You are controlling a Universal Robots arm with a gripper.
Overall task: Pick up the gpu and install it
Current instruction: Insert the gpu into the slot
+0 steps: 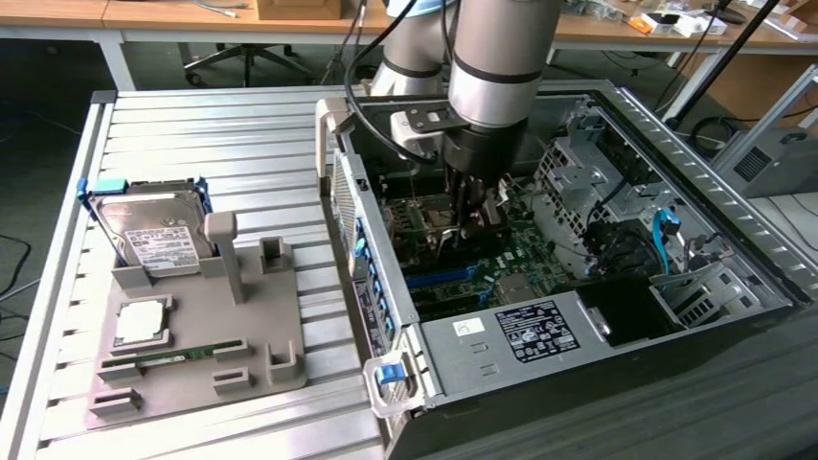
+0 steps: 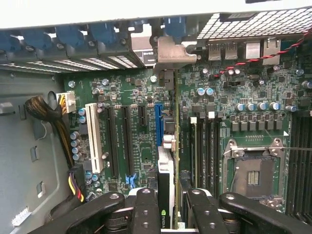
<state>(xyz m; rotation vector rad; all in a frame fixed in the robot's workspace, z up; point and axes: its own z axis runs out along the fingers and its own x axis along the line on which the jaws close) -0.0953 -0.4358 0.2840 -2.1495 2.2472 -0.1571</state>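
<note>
Two black fingers [image 2: 146,210] of the claw [image 2: 170,202] are pressed against the gpu [image 2: 165,178], one on each flat side. The claw is partly closed and grips the card on edge. The card stands upright over the green board [image 2: 122,97], lined up with the blue slot [image 2: 158,122] and just beside it. Whether its lower edge is in a slot, I cannot tell. Its silver bracket [image 2: 170,48] points at the rear wall of the case [image 1: 715,182], among the blue clips.

A small green logo [image 2: 165,213] sits on the card's edge between the fingers; its letters cannot be read. The wrist view also gives the white slot [image 2: 93,136] and the bare processor socket [image 2: 253,175].

From the exterior view, the arm [image 1: 499,57] reaches straight down into the open case. A black-and-white label [image 1: 537,331] lies on the power box, its print too fine to read. At the exterior view's left, the slatted surface [image 1: 192,134] carries a grey tray [image 1: 256,369]. The tray holds a hard drive [image 1: 153,235] with a white label, a silver chip [image 1: 141,321] and a green memory stick [image 1: 179,356].
</note>
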